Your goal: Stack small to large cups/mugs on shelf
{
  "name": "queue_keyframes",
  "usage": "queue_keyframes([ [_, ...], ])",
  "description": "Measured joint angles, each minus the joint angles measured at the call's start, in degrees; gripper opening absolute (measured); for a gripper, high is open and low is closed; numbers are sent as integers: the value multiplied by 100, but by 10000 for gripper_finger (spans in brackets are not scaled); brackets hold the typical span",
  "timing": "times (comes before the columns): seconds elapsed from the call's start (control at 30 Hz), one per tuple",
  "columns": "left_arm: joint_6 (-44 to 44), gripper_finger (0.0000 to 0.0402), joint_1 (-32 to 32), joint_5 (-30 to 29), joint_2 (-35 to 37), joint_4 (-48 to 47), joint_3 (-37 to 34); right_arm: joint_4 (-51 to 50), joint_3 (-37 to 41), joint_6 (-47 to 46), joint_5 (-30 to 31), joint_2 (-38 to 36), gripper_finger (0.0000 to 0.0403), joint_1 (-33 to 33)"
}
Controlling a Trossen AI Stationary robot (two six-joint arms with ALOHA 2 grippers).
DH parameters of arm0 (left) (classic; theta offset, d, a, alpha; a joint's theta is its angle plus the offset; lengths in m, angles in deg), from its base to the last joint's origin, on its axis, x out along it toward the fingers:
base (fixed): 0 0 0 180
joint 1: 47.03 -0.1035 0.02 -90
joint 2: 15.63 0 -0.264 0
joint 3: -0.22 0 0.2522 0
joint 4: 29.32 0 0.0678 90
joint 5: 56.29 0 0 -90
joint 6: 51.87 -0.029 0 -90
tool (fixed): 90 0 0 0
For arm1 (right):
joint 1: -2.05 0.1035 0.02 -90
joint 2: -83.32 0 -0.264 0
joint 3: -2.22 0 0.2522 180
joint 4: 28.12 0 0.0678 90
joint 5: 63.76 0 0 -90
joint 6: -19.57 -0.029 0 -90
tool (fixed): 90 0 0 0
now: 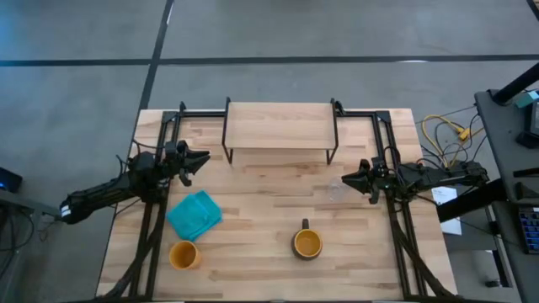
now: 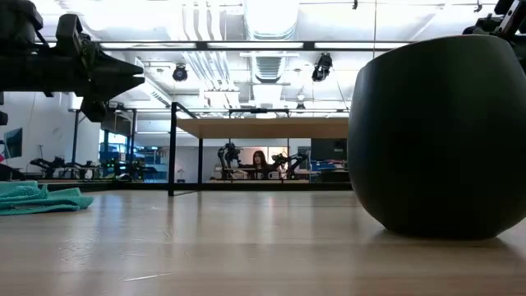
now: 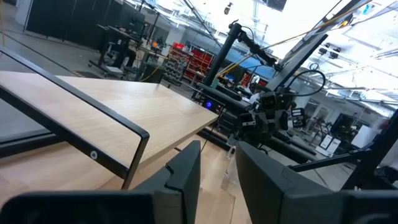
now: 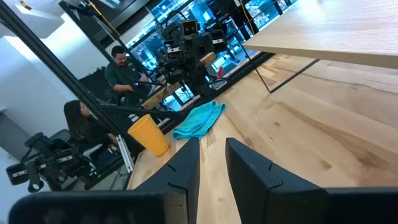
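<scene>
The wooden table (image 1: 278, 227) carries everything. Seen from above, the shelf (image 1: 280, 124) stands at its 12 o'clock edge, a light board on thin black legs with nothing on it.

The teal cloth (image 1: 194, 214) lies crumpled toward 8 o'clock from the table centre. The dark mug (image 1: 306, 243), yellow-orange inside, stands at about 5 o'clock from the centre, its handle turned toward the shelf. The yellow-orange cup (image 1: 184, 254) stands at 7 o'clock, just beside the cloth and a little nearer to the front edge. The small clear glass (image 1: 336, 190) is faint in the high view; it stands at about 3 o'clock from the centre.

The left gripper (image 1: 202, 157) hovers at 10 o'clock, near the left leg of the shelf, and its fingers (image 3: 185, 175) are released with a narrow gap, grasping nothing. The cloth and the cup are well apart from it, at its 6 o'clock.

The right gripper (image 1: 346, 180) hovers at 3 o'clock, with released fingers (image 4: 251, 168) and nothing between them. The glass lies just beside its fingertips, at their 7 o'clock; the mug is farther away, also at 7 o'clock.
</scene>
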Motion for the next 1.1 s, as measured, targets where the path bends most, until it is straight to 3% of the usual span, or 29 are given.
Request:
queue_keyframes([
  [1.1, 0, 89, 2, 0, -2, 0, 0, 2, 2, 2, 4, 2, 73, -2],
])
